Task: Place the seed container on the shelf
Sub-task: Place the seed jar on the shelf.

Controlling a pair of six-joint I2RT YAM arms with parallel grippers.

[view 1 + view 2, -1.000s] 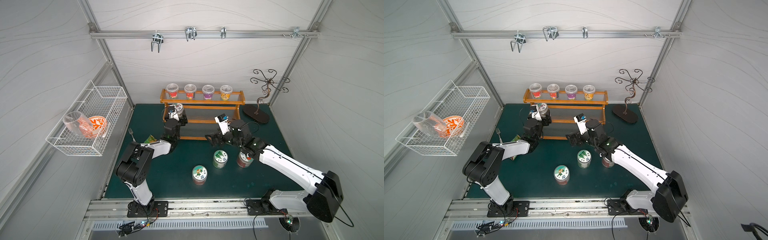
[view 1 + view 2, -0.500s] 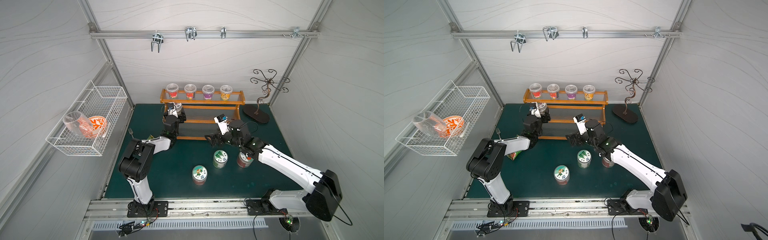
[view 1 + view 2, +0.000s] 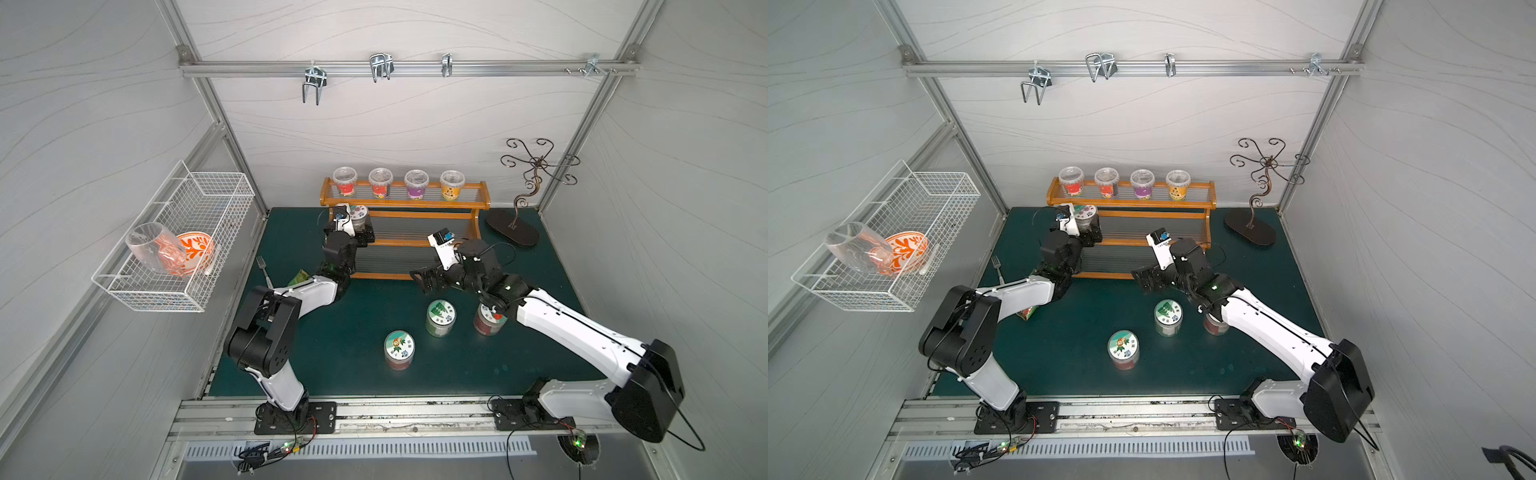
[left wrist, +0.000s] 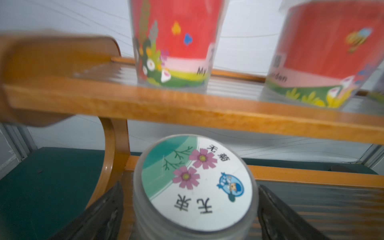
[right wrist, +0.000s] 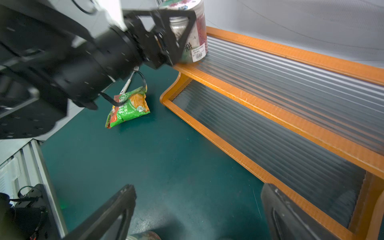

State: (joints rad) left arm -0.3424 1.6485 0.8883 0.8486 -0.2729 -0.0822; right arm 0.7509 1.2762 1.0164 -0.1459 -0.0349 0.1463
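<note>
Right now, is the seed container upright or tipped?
Upright: the seed container stands lid-up on the middle tier of the shelf.

The shelf [image 3: 405, 203] is showing glossy wood with clear ribbed plastic tiers. The seed container [image 4: 196, 180] is presenting clear plastic under a smooth printed lid. The table mat [image 3: 345, 345] is looking matt.

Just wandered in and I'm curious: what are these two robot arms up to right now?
The left claw sits open around a flower-lidded seed jar that stands at the left end of the wooden shelf's middle tier. The right claw is open and empty, hovering over the green mat in front of the shelf. Three more jars wait on the mat.
</note>
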